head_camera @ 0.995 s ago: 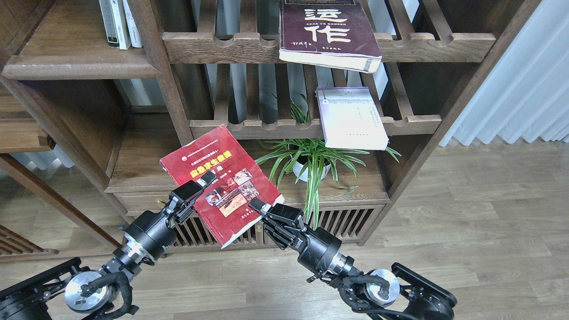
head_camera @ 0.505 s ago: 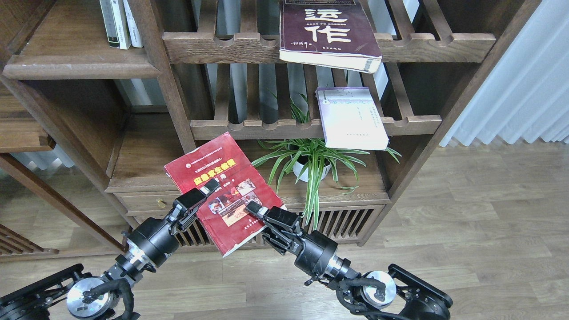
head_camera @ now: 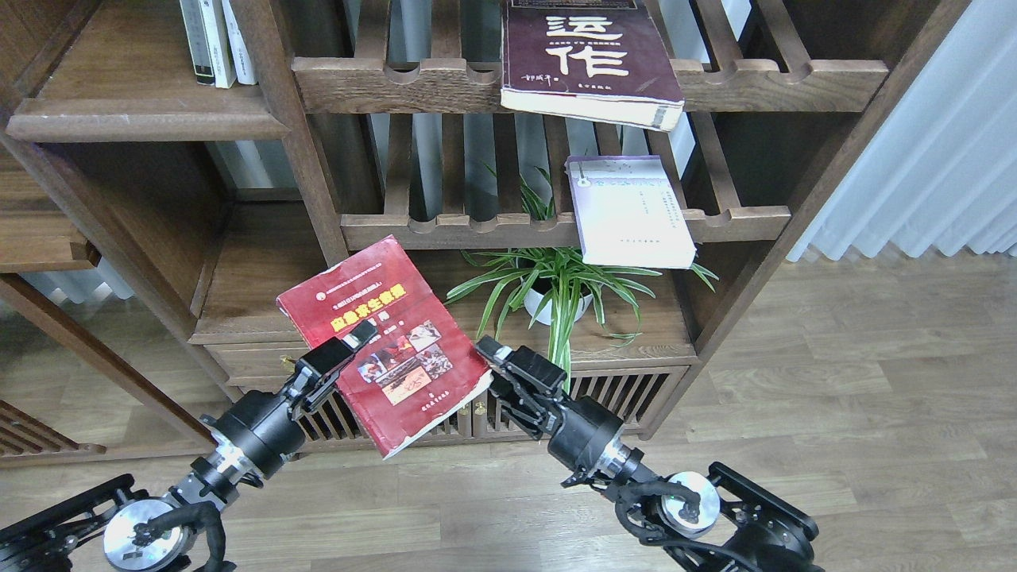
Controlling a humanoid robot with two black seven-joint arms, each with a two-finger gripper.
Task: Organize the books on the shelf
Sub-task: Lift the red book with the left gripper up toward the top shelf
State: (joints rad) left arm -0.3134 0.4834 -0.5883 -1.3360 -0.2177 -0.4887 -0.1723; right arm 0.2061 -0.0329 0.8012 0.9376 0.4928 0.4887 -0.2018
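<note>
My left gripper (head_camera: 351,343) is shut on the left edge of the red book with the photo collage (head_camera: 385,342) and holds it tilted in the air in front of the low cabinet. My right gripper (head_camera: 494,359) is just right of the book's right edge, apart from it, with its jaws parted. The thick maroon book (head_camera: 588,59) lies on the top slatted rack and overhangs its rail. The pale lavender-white book (head_camera: 629,210) lies on the middle slatted rack. The solid plank shelf (head_camera: 143,123) is at the upper left.
Thin white- and grey-spined books (head_camera: 214,40) stand at the right end of the plank shelf. A potted spider plant (head_camera: 556,290) stands on the lower board right of the red book. A wooden upright (head_camera: 298,143) separates the plank shelf from the racks. White curtain (head_camera: 937,159) hangs at right.
My right gripper has let go of the red book's right edge and moved right. The left gripper keeps the book, which has shifted a little left and turned flatter.
</note>
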